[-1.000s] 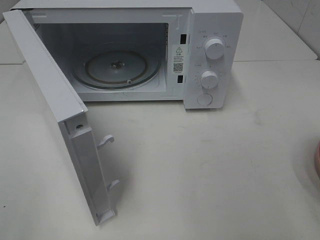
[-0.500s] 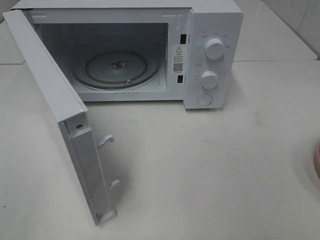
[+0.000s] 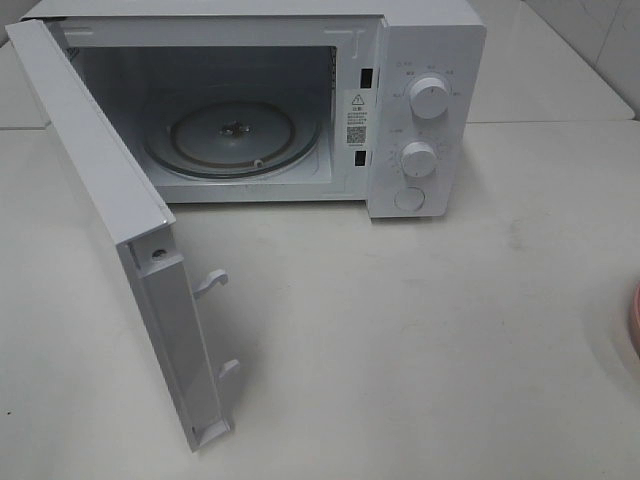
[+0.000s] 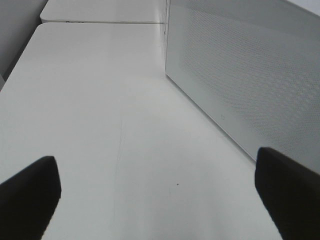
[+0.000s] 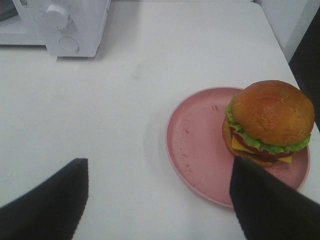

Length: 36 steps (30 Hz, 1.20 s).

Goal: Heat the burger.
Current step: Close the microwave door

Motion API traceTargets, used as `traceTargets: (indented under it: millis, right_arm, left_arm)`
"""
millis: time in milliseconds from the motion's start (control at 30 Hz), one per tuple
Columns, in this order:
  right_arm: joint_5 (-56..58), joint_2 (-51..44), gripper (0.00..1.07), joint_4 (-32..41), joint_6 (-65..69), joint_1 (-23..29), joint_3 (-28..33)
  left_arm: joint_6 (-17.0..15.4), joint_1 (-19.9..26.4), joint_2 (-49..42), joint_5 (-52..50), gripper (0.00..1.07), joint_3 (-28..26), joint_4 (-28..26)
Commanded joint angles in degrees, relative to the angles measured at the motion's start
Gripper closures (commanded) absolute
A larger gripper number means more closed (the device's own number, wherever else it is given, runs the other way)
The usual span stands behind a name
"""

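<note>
Nothing moved in the last second: microwave (image 3: 300, 100) door open, right claw (image 5: 159, 200) spread wide, empty, burger (image 5: 269, 122) just ahead on plate (image 5: 192, 145). Pickup pending.

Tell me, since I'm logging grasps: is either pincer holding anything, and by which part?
Nothing is held: both pincers are open, and the burger sits untouched on the pink plate.
</note>
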Motion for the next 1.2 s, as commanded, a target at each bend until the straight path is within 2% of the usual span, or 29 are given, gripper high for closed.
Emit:
traceTargets:
  millis: [33, 1200]
  right_arm:
    - [-0.69, -1.83, 0.31, 0.00, -1.20, -0.46, 0.11]
    - [-0.74, -1.83, 0.31, 0.34, -1.60, -0.46, 0.11]
  left_arm:
    - [-0.23, 0.11, -1.03, -0.17, 0.09, 0.17, -0.57]
    - [-0.23, 0.11, -0.92, -0.17, 0.09, 0.17, -0.52]
